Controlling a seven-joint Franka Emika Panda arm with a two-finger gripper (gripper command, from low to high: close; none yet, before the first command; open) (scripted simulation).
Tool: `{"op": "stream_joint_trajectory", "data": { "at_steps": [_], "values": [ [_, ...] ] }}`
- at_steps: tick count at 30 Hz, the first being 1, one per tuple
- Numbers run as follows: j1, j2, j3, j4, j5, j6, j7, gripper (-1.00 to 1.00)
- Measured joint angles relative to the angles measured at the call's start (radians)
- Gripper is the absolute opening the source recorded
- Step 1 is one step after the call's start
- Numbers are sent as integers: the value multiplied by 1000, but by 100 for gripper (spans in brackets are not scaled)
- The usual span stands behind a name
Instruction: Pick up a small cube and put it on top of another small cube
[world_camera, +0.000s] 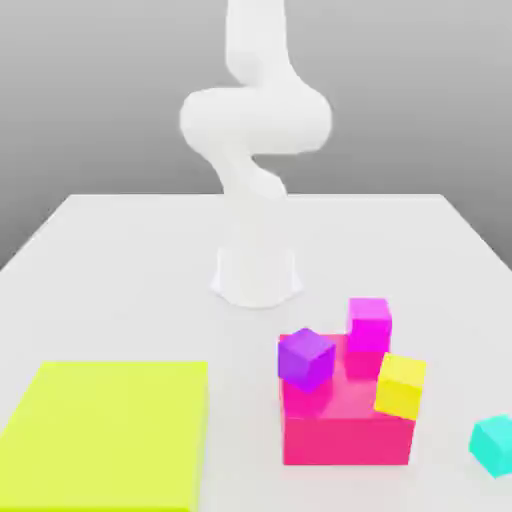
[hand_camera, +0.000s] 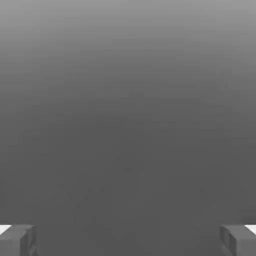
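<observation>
1. While my arm (world_camera: 255, 130) rises from its base at the far middle of the white table (world_camera: 120, 260), my gripper (hand_camera: 128, 240) stands wide, its two fingertips (hand_camera: 17, 240) far apart with nothing between them.
2. The small cyan cube (world_camera: 493, 444) sits on the table at the exterior view's near right, apart from the big pink block (world_camera: 345, 425).
3. A purple cube (world_camera: 305, 358), a magenta cube (world_camera: 369, 324) and a yellow cube (world_camera: 401, 385) rest on or against that block.
4. A yellow-green slab (world_camera: 105, 430) lies at the near left.
</observation>
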Motion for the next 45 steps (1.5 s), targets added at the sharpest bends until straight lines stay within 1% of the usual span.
{"op": "stream_joint_trajectory", "data": {
  "at_steps": [10, 19, 23, 27, 32, 33, 40, 45],
  "values": [
    [216, 369, -8, -11, 18, 119, -426, 0],
    [360, 695, 51, -20, 26, 225, -797, 0],
    [397, 840, 85, -24, -1, 272, -940, 0],
    [426, 987, 124, -28, -61, 318, -1060, 0],
    [461, 1169, 109, -3, -122, 432, -1080, 0],
    [467, 1199, 103, 4, -128, 455, -1076, -100],
    [469, 1203, 101, 4, -130, 457, -1076, -100],
    [447, 1063, 125, -25, -90, 346, -1090, -100]
  ]
}}
